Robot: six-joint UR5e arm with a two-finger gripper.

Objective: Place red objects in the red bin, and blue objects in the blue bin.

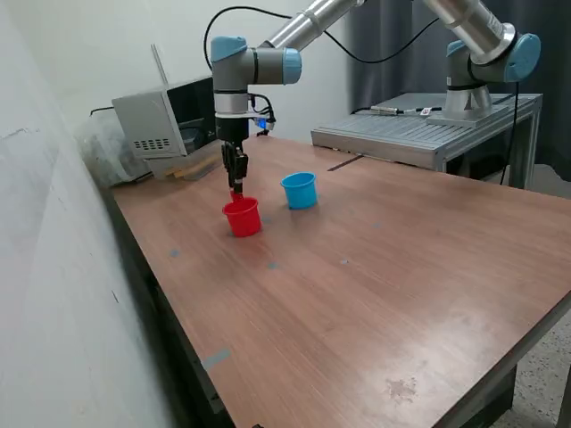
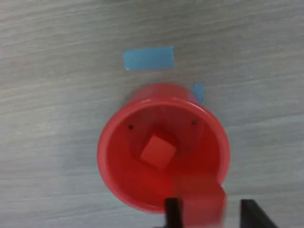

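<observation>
The red bin (image 1: 242, 217) stands on the wooden table (image 1: 375, 267), with the blue bin (image 1: 300, 190) just to its right in the exterior view. My gripper (image 1: 236, 185) hangs straight over the red bin. In the wrist view, one red cube (image 2: 158, 151) lies on the floor of the red bin (image 2: 118, 161). A second, blurred red cube (image 2: 202, 204) sits between my fingertips (image 2: 173, 213) over the rim. A gap shows between it and the other finger, but the gripper (image 2: 211, 214) is closed on the cube. No blue cubes are in view.
Two pieces of blue tape (image 2: 148, 58) are stuck to the table beside the red bin. A grey box (image 1: 165, 125) stands at the back, at the exterior view's left. A metal platform (image 1: 419, 134) carrying the arm's base is at the back right. A wall runs along the left.
</observation>
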